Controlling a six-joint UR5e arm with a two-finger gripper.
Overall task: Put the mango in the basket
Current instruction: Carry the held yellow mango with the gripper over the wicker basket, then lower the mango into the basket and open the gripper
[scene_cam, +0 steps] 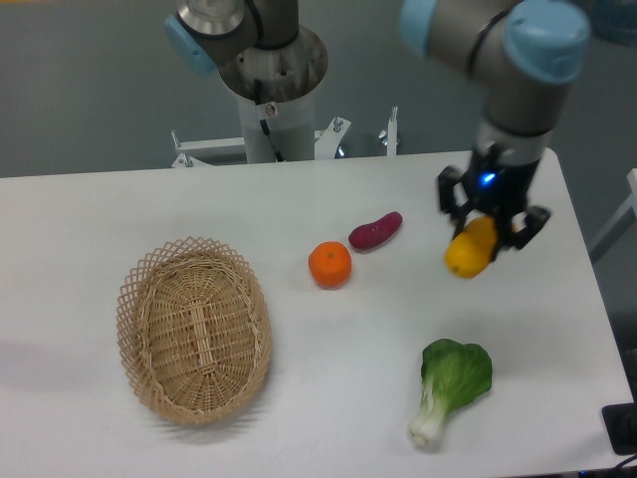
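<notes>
Now the claw (485, 223) grips the mango (470, 248) above the desk (557, 329), well right of the basket (194, 329).

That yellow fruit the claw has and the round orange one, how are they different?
The mango is yellow and elongated; the orange is deep orange and round. The mango is held in the gripper, with the table beneath it; the orange rests on the table, untouched. The mango is farther from the basket than the orange. Both are smooth fruits, far smaller than the basket.
</notes>
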